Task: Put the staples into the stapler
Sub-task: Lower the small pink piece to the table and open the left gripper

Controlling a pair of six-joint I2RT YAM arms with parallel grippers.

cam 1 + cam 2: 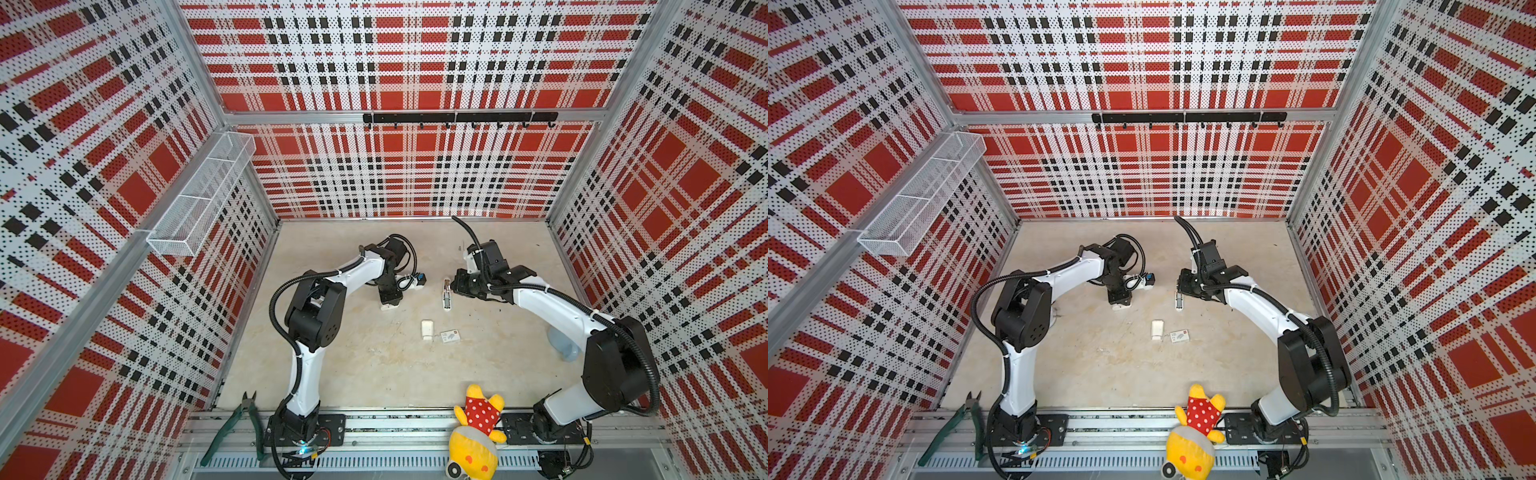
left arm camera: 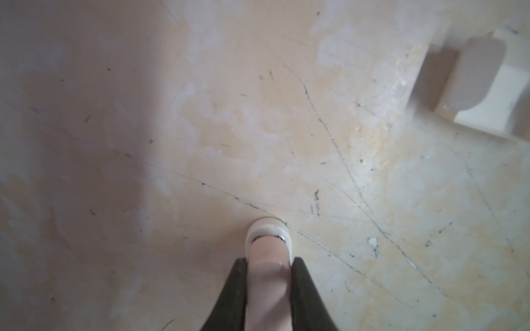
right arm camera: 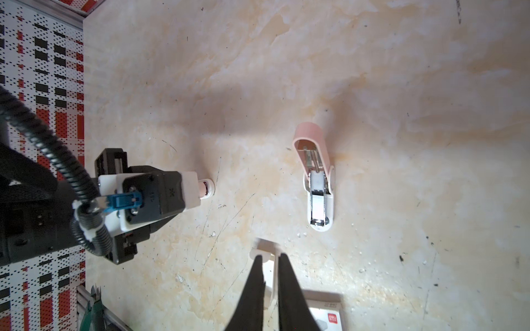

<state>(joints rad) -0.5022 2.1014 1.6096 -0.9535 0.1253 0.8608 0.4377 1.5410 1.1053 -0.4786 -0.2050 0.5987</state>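
The left gripper was clamped tight on a closed pale pink plastic stapler, its nose pointing down at the beige stone-patterned bench. The right gripper hung with its black fingers nearly together. A thin pale strip showed in the gap; whether it was staples, or was held, I could not tell. Just beside that gripper, mid-bench, lay an opened pink-and-white stapler, its silvery channel bared. Nearer the front edge sat a small white card tray and an orange-marked card sleeve.

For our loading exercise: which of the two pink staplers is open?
The loose stapler on the table, lid swung back, tray exposed; the closed stapler is clamped in the left gripper.
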